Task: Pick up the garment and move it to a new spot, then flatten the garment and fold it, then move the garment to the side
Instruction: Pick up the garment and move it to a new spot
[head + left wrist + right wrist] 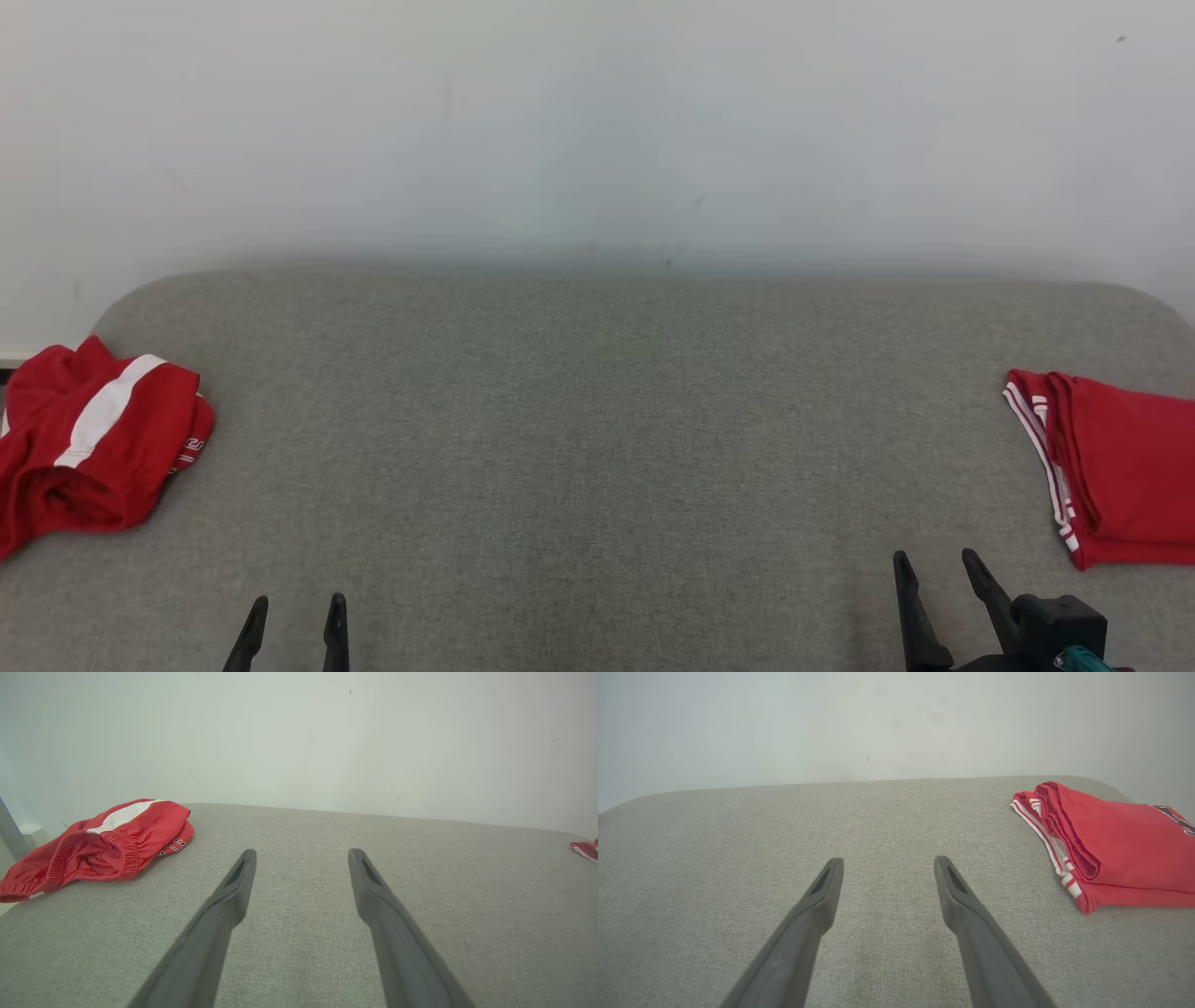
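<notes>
A crumpled red garment (93, 439) with a white stripe lies bunched at the left end of the grey cushioned surface (597, 448); the left wrist view has the garment (107, 847) up and to the left of my fingers. My left gripper (294, 604) is open near the front edge, to the right of the garment and apart from it, and the left gripper (301, 855) holds nothing. My right gripper (934, 558) is open at the lower right, and the right gripper (887, 862) is empty over bare fabric.
A folded red garment (1116, 467) with white trim rests at the right end, just beyond my right gripper, and this folded garment (1106, 851) lies right of the fingers. A pale wall (597, 131) rises behind the surface. The surface's corners are rounded.
</notes>
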You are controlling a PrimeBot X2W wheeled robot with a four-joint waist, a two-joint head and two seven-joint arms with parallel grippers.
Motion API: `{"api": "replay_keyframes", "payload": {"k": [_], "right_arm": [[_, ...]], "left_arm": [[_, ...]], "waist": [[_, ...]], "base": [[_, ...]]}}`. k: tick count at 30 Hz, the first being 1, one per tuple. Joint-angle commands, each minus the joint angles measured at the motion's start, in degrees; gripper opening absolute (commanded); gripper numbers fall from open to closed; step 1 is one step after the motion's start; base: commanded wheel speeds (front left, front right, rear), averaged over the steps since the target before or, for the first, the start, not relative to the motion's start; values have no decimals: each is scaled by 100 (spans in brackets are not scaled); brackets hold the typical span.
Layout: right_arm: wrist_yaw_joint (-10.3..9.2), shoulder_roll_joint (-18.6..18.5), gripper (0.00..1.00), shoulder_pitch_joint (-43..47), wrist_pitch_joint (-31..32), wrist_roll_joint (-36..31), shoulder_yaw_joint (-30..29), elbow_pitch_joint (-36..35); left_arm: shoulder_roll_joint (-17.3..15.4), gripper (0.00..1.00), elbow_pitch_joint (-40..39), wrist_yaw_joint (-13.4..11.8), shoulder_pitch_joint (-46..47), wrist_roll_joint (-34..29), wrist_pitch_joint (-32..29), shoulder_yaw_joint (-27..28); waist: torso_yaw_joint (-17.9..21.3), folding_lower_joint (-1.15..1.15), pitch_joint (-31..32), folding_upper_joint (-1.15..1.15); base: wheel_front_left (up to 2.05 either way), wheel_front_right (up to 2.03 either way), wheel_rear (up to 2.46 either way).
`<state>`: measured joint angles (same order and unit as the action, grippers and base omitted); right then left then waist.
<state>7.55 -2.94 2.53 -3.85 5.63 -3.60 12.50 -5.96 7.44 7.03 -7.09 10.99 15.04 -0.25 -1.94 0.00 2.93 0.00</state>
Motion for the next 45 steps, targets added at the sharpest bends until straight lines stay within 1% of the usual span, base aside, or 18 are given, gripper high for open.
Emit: {"api": "replay_keyframes", "payload": {"k": [1, 5, 10, 18, 21, 25, 28, 33, 40, 45], "right_arm": [[-10, 9, 100, 63, -7, 25, 2, 1], [-10, 8, 100, 73, -18, 69, 41, 10], [-10, 8, 100, 80, 10, 111, 158, 4], [-10, 9, 100, 88, 29, 192, 302, 31], [-10, 9, 100, 93, 7, 223, 415, 59], [-10, 5, 100, 105, 7, 260, 520, 115], [-10, 10, 100, -96, 66, 226, 702, 112], [-10, 3, 100, -394, 89, 185, 960, 245], [-10, 4, 100, -658, 58, 198, 1172, 467], [-10, 4, 100, -739, 25, 202, 1235, 576]], "left_arm": [[-2, 100, -13, -11, 1, -21, 17, -11], [-33, 100, -36, -16, -10, -34, 17, 42], [-69, 100, -44, -15, -95, 4, 17, 98], [-116, 100, -38, -29, -200, 25, 17, 86], [-155, 100, -49, -31, -223, 41, 17, 62], [-219, 100, -45, -38, -242, 84, 4, 61], [-231, 100, -120, -91, -288, 130, 6, 167], [-145, 100, -295, -200, -449, 197, 12, 292], [-52, 100, -519, -275, -621, 232, 15, 423], [-1, 100, -584, -278, -637, 215, 16, 447]], "waist": [[-33, 0, -13, 0], [-216, 0, -20, 0], [-653, 0, 4, 0], [-1600, 0, 92, 0], [-2093, 0, 91, 0], [-2535, 0, 88, 0], [-2670, 0, -46, 0], [-2787, 0, -214, 0], [-2837, 0, -296, 0], [-2834, 0, -295, 0]], "base": [[0, 0, 0], [0, 0, 0], [0, 0, 0], [0, 0, 0], [0, 0, 0], [0, 0, 0], [0, 0, 0], [0, 0, 0], [0, 0, 0], [0, 0, 0]]}}
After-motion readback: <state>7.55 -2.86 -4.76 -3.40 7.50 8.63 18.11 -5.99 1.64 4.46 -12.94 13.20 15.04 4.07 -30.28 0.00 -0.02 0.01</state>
